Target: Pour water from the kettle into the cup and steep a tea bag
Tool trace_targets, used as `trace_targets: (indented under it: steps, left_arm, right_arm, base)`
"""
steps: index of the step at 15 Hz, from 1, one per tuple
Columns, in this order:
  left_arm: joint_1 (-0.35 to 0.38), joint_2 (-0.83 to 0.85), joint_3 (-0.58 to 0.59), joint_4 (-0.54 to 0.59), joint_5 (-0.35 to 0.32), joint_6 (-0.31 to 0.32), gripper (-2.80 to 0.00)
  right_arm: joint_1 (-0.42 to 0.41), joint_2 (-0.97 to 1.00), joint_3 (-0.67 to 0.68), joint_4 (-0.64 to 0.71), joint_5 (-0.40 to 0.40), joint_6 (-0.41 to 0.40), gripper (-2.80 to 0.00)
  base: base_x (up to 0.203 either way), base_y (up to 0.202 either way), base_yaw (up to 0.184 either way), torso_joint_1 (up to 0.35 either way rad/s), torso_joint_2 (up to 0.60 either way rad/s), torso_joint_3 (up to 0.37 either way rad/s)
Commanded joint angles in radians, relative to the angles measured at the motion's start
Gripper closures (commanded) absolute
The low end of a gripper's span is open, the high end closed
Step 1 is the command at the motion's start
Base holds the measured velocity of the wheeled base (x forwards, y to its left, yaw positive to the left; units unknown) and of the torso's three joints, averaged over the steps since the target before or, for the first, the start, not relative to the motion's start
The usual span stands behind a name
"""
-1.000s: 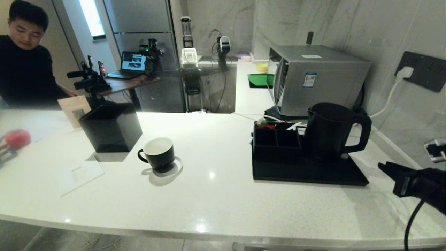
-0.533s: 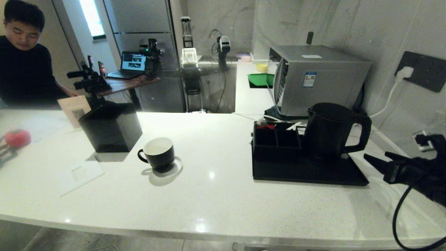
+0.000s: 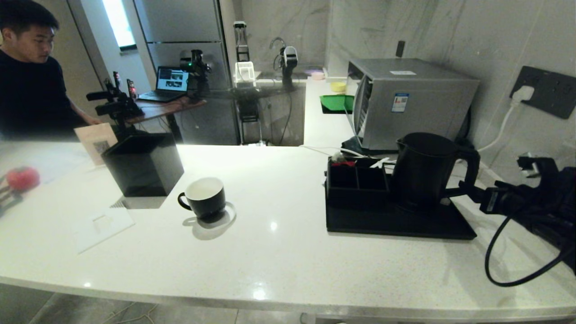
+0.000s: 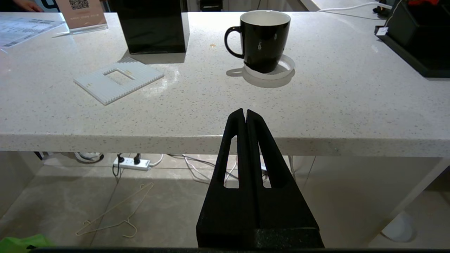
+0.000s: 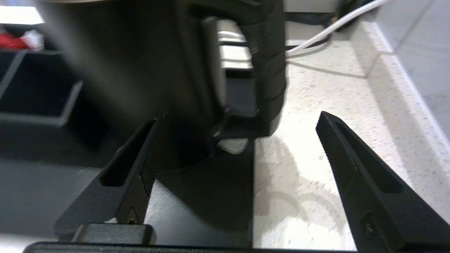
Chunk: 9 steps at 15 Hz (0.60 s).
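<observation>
Matte black kettle (image 3: 425,168): stands upright on a black tray (image 3: 405,222) at centre right of the head view, loop handle turned to the frame's right, spout to the left.
Tray: lies on the pale speckled surface (image 3: 279,243); a divided black organiser (image 3: 357,180) sits on it, touching the kettle's left side.
Right hand (image 3: 470,191): at the right edge of the head view, level with the lower end of the handle; its fingers are spread wide, and in the right wrist view the handle's foot (image 5: 253,116) lies between them, untouched.
Left hand (image 4: 245,116): fingers pressed together, holding nothing, its fingertips reaching up past the surface's near edge in the left wrist view.
Cup (image 3: 204,198): glossy black, white inside, on a pale coaster (image 3: 227,216) at centre left, well apart from the kettle.
Black box (image 3: 143,164): upper left of the cup.
Person (image 3: 31,72): upper left corner, behind the surface.
</observation>
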Motion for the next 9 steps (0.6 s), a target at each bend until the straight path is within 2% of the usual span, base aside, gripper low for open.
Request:
trace_targets:
  steps: [1, 4, 7, 9]
  left_arm:
    - [0.0, 0.0, 0.0, 0.0, 0.0, 0.0, 0.0]
    - [0.0, 0.0, 0.0, 0.0, 0.0, 0.0, 0.0]
    - [0.0, 0.0, 0.0, 0.0, 0.0, 0.0, 0.0]
    - [0.0, 0.0, 0.0, 0.0, 0.0, 0.0, 0.0]
  right_arm:
    - [0.007, 0.043, -0.032, -0.008, -0.015, 0.0, -2.8]
    - [0.006, 0.09, -0.076, -0.039, -0.037, 0.001, -2.8]
    - [0.018, 0.125, -0.12, -0.04, -0.117, 0.001, -2.8]
    - [0.02, 0.136, -0.129, -0.043, -0.121, 0.001, -2.8]
  base:
    - [0.0, 0.0, 0.0, 0.0, 0.0, 0.0]
    - [0.0, 0.0, 0.0, 0.0, 0.0, 0.0]
    - [0.0, 0.0, 0.0, 0.0, 0.0, 0.0]
    - [0.0, 0.0, 0.0, 0.0, 0.0, 0.0]
